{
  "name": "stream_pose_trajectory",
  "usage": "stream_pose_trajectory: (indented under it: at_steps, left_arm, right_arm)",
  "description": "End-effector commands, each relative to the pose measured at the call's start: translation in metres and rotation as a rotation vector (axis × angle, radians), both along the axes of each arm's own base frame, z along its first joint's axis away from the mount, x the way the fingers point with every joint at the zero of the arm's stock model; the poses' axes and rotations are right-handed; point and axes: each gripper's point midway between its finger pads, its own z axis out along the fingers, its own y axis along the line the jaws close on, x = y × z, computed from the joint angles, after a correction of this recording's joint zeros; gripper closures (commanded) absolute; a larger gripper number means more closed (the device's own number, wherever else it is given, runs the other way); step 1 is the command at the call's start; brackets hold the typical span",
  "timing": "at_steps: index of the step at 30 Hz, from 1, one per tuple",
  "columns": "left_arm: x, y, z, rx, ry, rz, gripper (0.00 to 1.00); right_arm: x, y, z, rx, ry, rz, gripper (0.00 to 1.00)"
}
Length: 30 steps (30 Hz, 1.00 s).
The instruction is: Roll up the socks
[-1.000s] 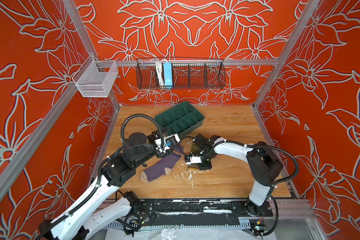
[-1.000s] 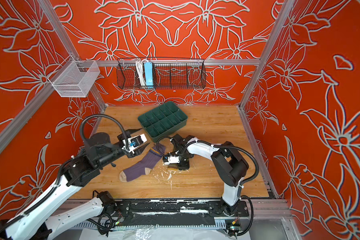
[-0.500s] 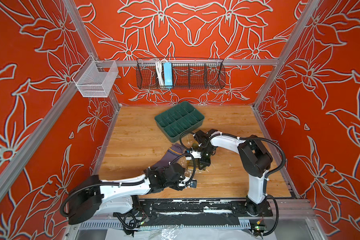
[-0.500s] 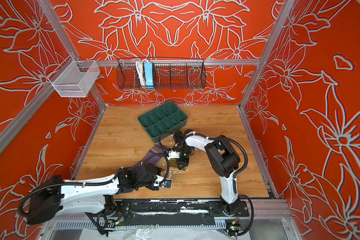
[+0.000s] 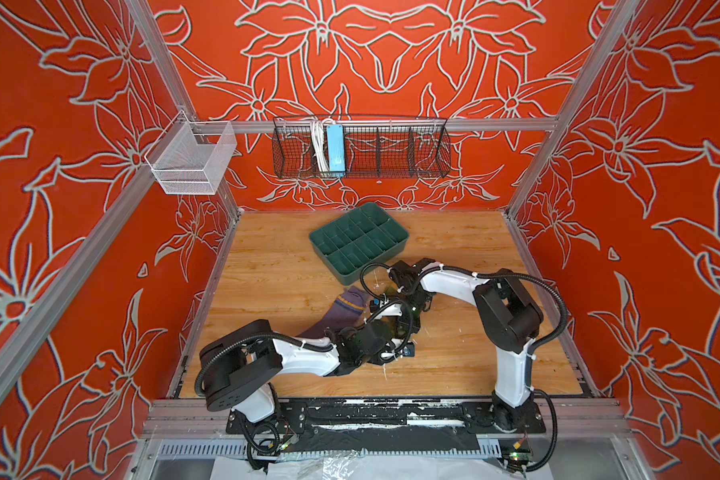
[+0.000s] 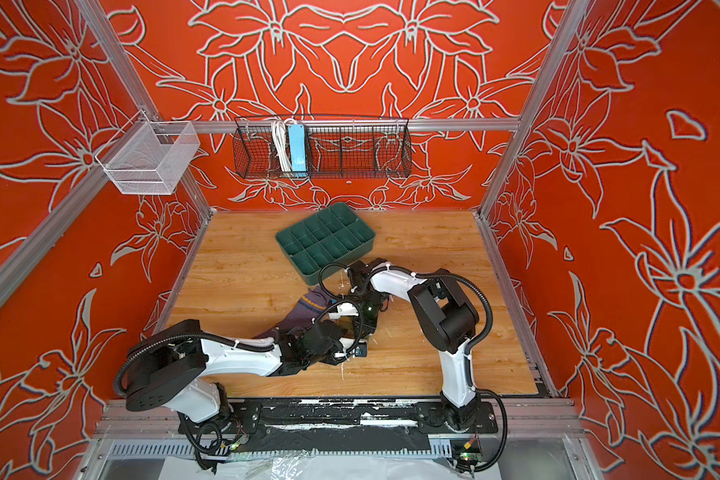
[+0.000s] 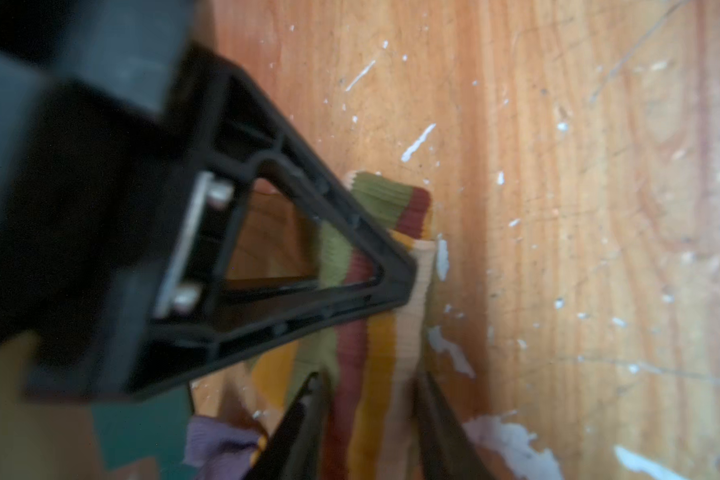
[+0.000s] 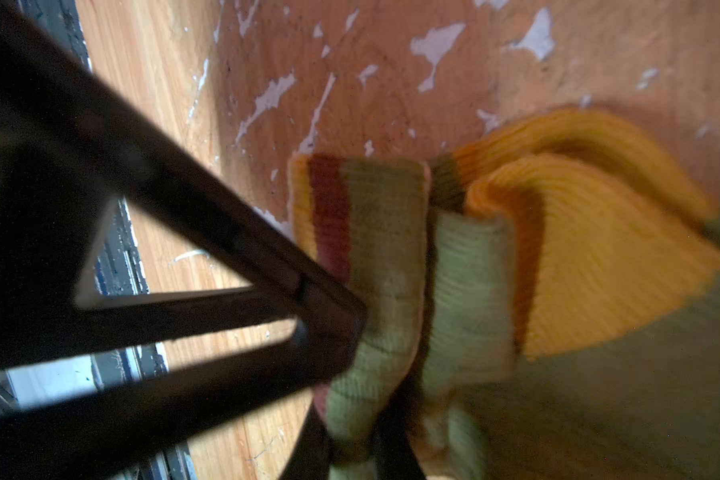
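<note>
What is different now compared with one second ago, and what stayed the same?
The left gripper came down from beside the green tray, moved across to the right gripper, and now has its fingers on both sides of the striped cuff of the olive sock, closing; a firm grip is not clear. The right gripper stayed shut on that sock. The purple sock and the tray kept their places.
</note>
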Motion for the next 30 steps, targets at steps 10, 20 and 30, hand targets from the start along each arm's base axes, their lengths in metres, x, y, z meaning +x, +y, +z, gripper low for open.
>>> stream_pose_trajectory:
  at_steps: [10, 20, 30]
  left_arm:
    - [-0.029, -0.010, -0.036, 0.081, 0.260, -0.060, 0.77]
    - [-0.020, 0.007, -0.040, 0.154, 0.238, 0.000, 1.00]
    - [-0.017, -0.003, -0.023, 0.083, 0.426, 0.048, 1.00]
  right_arm:
    - [-0.002, -0.009, -0.016, -0.044, 0.015, -0.008, 1.00]
    - [-0.005, -0.016, -0.001, -0.047, -0.032, -0.019, 0.63]
    - [0.032, -0.053, 0.062, 0.081, -0.364, -0.316, 0.33]
